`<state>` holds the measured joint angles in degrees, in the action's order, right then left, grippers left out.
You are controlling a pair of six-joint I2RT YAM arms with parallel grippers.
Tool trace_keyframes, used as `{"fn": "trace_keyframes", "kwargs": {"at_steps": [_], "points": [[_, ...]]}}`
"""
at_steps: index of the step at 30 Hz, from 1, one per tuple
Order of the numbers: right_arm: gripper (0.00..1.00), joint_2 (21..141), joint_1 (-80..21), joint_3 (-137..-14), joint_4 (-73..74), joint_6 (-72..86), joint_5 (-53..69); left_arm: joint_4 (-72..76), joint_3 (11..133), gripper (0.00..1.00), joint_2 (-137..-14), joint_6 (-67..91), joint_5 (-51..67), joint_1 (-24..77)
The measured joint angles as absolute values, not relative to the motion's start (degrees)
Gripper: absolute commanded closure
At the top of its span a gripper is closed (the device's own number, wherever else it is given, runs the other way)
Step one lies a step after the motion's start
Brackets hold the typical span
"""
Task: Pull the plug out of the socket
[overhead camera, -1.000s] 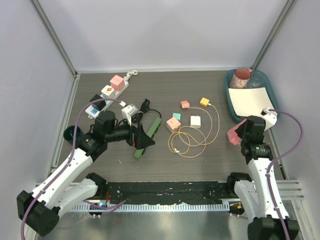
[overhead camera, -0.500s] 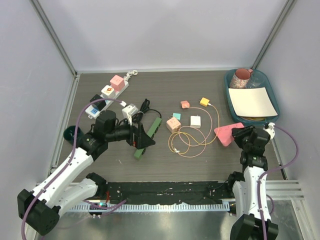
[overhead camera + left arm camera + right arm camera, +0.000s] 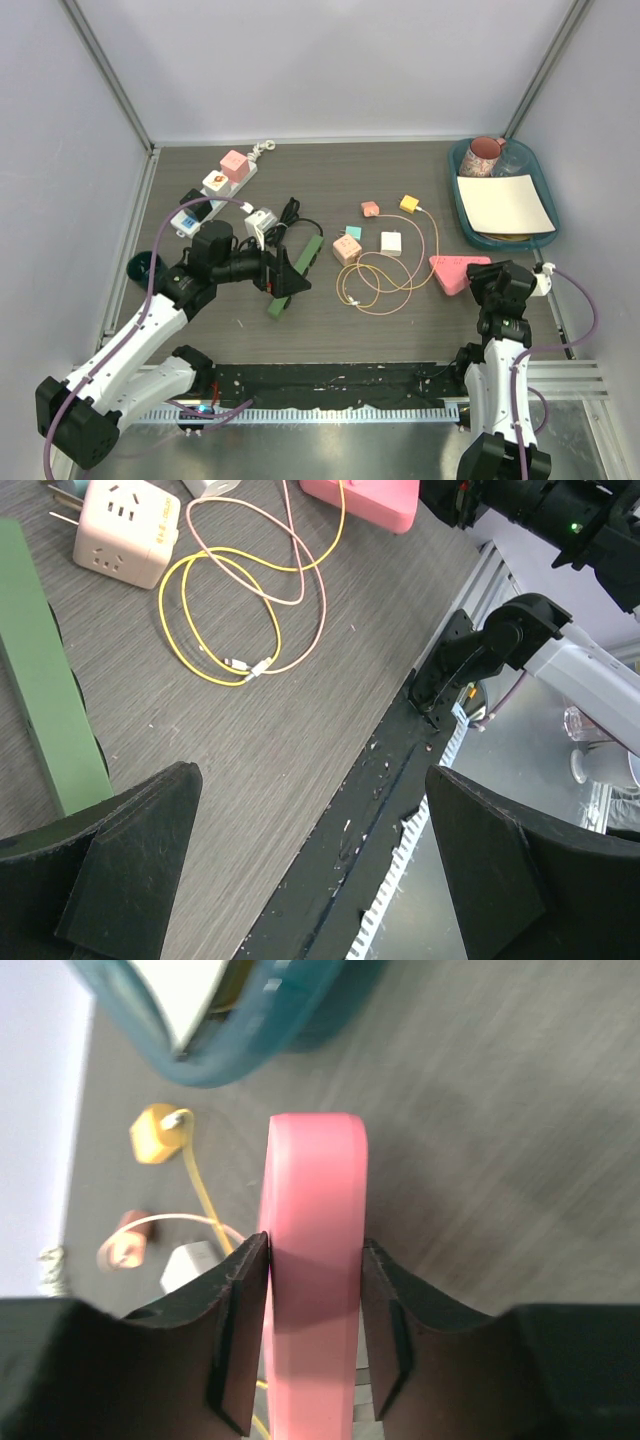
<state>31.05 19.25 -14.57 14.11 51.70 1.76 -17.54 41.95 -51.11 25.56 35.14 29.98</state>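
Observation:
A white power strip [image 3: 213, 184] lies at the back left with a pink plug block [image 3: 234, 163] and other adapters sitting in it. My left gripper [image 3: 290, 272] [image 3: 310, 780] hangs open over the near end of a green power strip [image 3: 297, 266] [image 3: 45, 680], with nothing between its fingers. My right gripper [image 3: 478, 278] [image 3: 315, 1250] is shut on a flat pink socket block [image 3: 452, 270] [image 3: 315, 1180], one finger on each side. The block is low over the table, right of the coiled cables.
Yellow and pink cables [image 3: 375, 275] coil mid-table among a pink cube socket [image 3: 347, 249], a white charger [image 3: 391, 243] and a yellow cube [image 3: 409, 203]. A teal tray [image 3: 548, 205] with paper and a pink mug [image 3: 486, 152] sits back right. A dark bowl [image 3: 143, 267] is at the left.
My right gripper has swung left and down from beside the tray, bringing the pink block low over the table next to the cables. The left arm has stayed put.

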Motion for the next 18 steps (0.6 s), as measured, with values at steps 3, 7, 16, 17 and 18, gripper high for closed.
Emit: {"fn": "trace_keyframes", "kwargs": {"at_steps": [3, 7, 16, 17, 18], "points": [[0.50, 31.05, 19.25, -14.33, 18.06, 52.47, -2.17, -17.54, 41.95, 0.00, -51.11, 25.65, 35.14, 29.98], [0.45, 30.65, 19.31, -13.78, 22.61, 53.39, -5.76, -17.56, 41.95, 0.00, -51.00, 25.76, 35.14, 29.98], [0.43, 30.79, 19.31, -16.49, 29.17, 52.47, -11.88, -17.80, 41.95, 0.00, -50.06, 26.11, 33.82, 29.98], [0.43, 30.96, 19.31, -17.87, 29.91, 51.81, -12.45, -18.06, 41.95, 0.00, -50.06, 26.06, 33.15, 29.98], [0.43, 31.29, 19.31, -19.46, 30.30, 51.05, -12.88, -18.44, 41.95, 0.00, -50.00, 25.98, 32.01, 29.98]]}}
